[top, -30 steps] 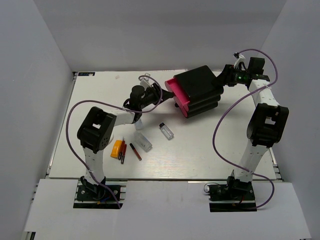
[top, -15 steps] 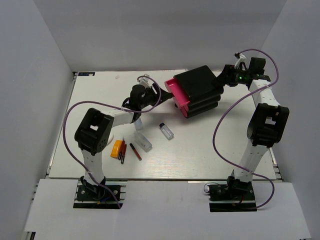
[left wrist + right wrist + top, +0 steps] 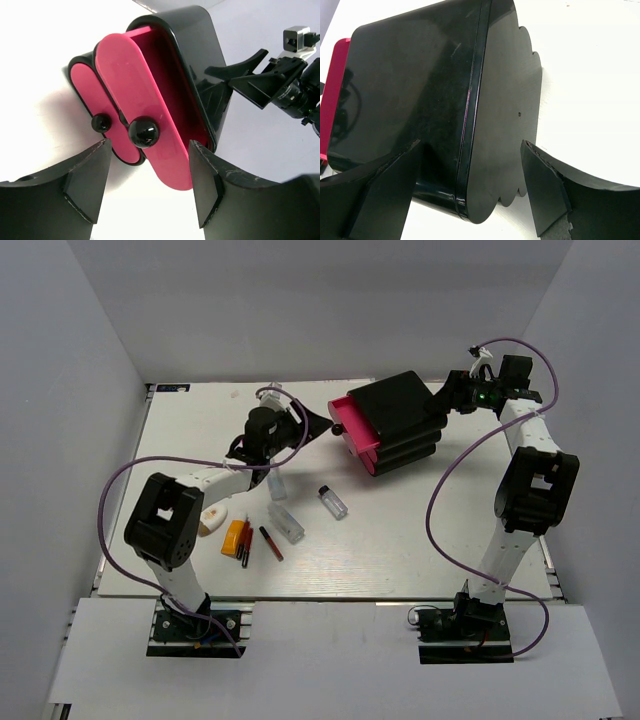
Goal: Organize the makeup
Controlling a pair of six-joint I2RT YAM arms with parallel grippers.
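The makeup lies on the table's left half: an orange tube (image 3: 235, 537), a red pencil (image 3: 248, 540), a dark pencil (image 3: 271, 543), a white-tan piece (image 3: 210, 522) and clear little bottles (image 3: 333, 502) (image 3: 288, 523) (image 3: 277, 483). My left gripper (image 3: 322, 423) is open and empty, just left of the pulled-out top pink drawer (image 3: 352, 432). In the left wrist view the drawer's black knob (image 3: 144, 132) sits ahead of the open gripper (image 3: 150, 192), apart from both fingers. My right gripper (image 3: 447, 397) is open behind the black box (image 3: 400, 415). It straddles the box's rear corner (image 3: 485, 150).
The black box with pink drawers stands at the back right, tilted. A lower pink drawer (image 3: 87, 90) with its own knob is shut. The table's left edge (image 3: 120, 510) is near the makeup. Purple cables loop over both arms.
My left arm has drawn back to the left, away from the drawer's knob, and the white-tan piece now shows beside it. The right arm has not moved.
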